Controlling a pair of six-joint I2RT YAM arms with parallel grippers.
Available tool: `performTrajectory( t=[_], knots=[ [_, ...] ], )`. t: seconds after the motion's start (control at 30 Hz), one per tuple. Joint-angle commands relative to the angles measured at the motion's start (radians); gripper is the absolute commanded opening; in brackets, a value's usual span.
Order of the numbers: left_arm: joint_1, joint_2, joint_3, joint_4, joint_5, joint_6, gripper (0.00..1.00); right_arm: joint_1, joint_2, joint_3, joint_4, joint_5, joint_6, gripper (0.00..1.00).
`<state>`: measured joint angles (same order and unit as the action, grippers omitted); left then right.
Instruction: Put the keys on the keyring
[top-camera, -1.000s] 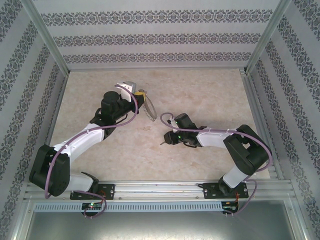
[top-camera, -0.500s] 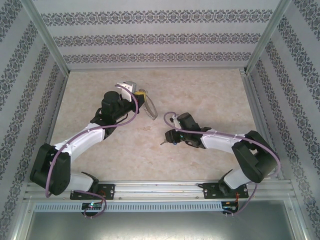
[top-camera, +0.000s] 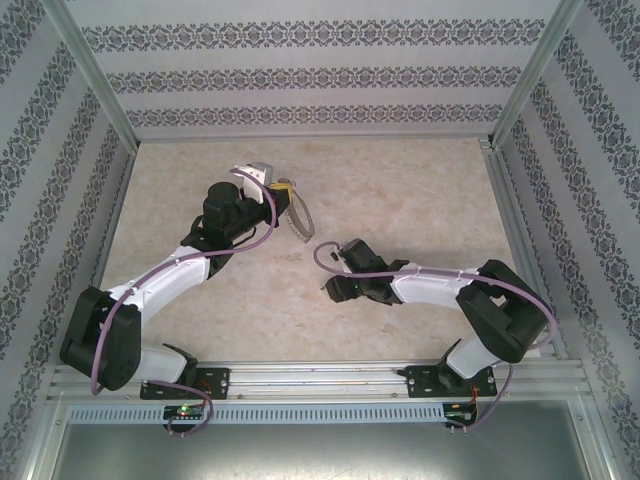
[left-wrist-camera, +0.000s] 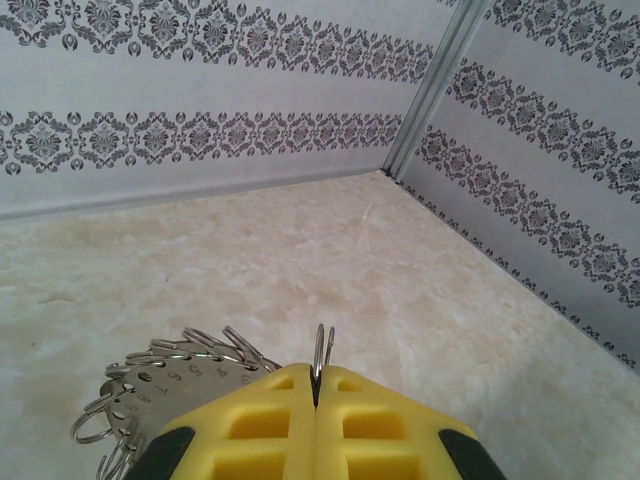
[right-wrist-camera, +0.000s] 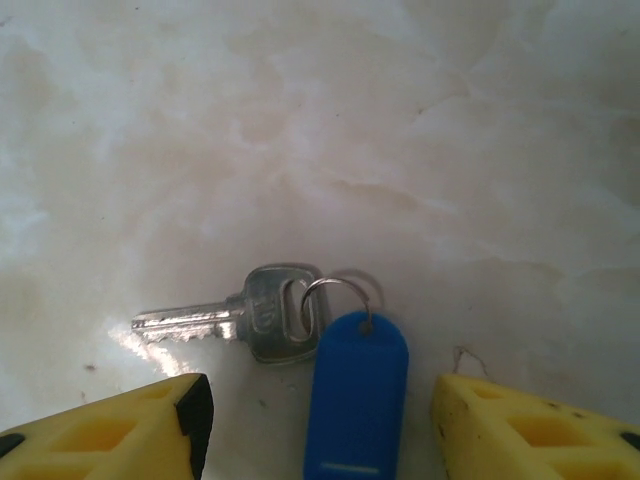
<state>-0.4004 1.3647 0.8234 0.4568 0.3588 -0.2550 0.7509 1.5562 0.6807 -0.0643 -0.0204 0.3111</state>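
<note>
Right wrist view has the silver key (right-wrist-camera: 250, 318) and its blue tag (right-wrist-camera: 355, 395) lying flat on the pale table (right-wrist-camera: 400, 120) between the parted, empty fingers of the right gripper (right-wrist-camera: 318, 415), while the left gripper (left-wrist-camera: 315, 400) is pinched tight on the keyring (left-wrist-camera: 322, 345).

Lab test booth: wallpapered panels (top-camera: 300, 80), aluminium frame (top-camera: 320, 374).

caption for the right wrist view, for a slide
Open right gripper above a silver key and its blue tag, both lying on the marbled table.
</note>
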Motion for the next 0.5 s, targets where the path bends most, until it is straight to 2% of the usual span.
performTrajectory(
  t=[0.0, 0.3, 0.47],
  knots=[
    [-0.011, 0.004, 0.037, 0.062, 0.013, -0.007, 0.00, 0.006, 0.039, 0.038, -0.034, 0.086, -0.016, 0.61],
    [-0.012, -0.006, 0.031, 0.062, 0.009, -0.004, 0.00, 0.018, 0.119, 0.114, -0.042, 0.152, -0.023, 0.60],
    [-0.013, -0.007, 0.030, 0.063, 0.008, -0.005, 0.00, 0.011, 0.135, 0.143, -0.032, 0.219, 0.005, 0.54]
  ],
)
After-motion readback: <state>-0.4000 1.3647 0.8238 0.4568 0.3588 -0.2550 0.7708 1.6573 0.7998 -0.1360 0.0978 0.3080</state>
